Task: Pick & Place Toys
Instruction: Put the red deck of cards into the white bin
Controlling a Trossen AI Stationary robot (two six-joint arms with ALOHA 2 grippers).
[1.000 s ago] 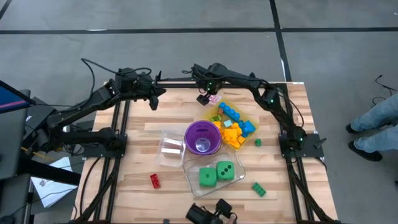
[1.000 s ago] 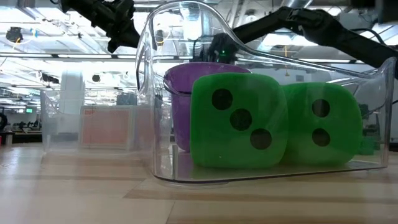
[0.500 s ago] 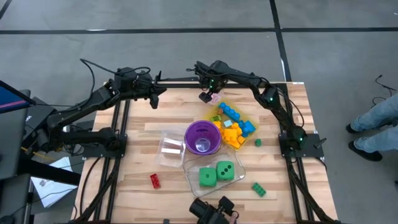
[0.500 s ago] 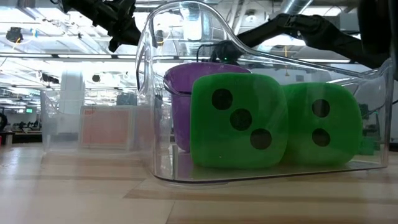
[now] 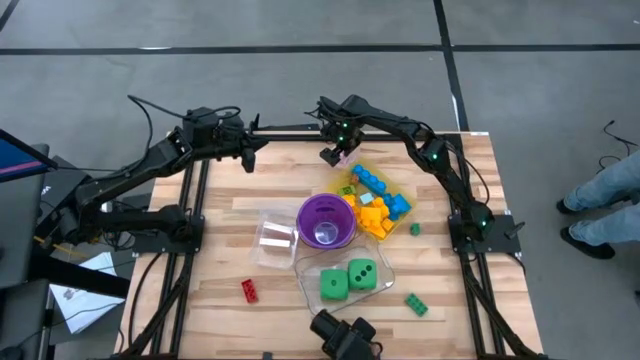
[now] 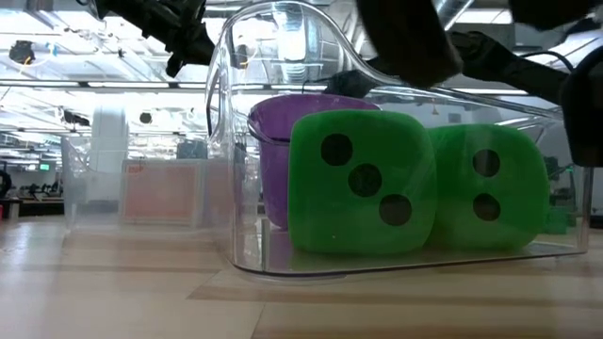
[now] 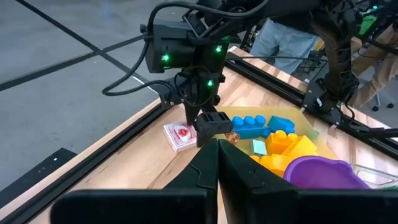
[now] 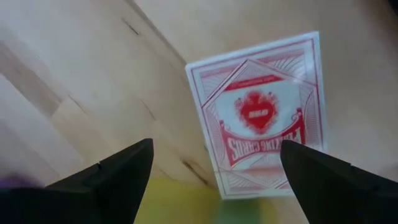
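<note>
right gripper (image 8: 211, 168) | fingers apart, lowered nearer a card pack (image 8: 264, 112) (no toy) | left gripper (image 7: 216, 163) closed, parked

The right arm reaches from its base at the counter's right edge up and across toward the far middle, elbow raised, wrist bent downward. Its right pincer (image 5: 333, 156) hangs low over the counter near the far edge with its two dark fingers (image 8: 118, 171) spread wide apart and nothing between them. The left arm stretches from its base on the left side toward the far edge, forearm roughly level. Its left pincer (image 5: 249, 160) hovers above the far left part of the counter, fingers (image 7: 205, 168) pressed together and empty.
</note>
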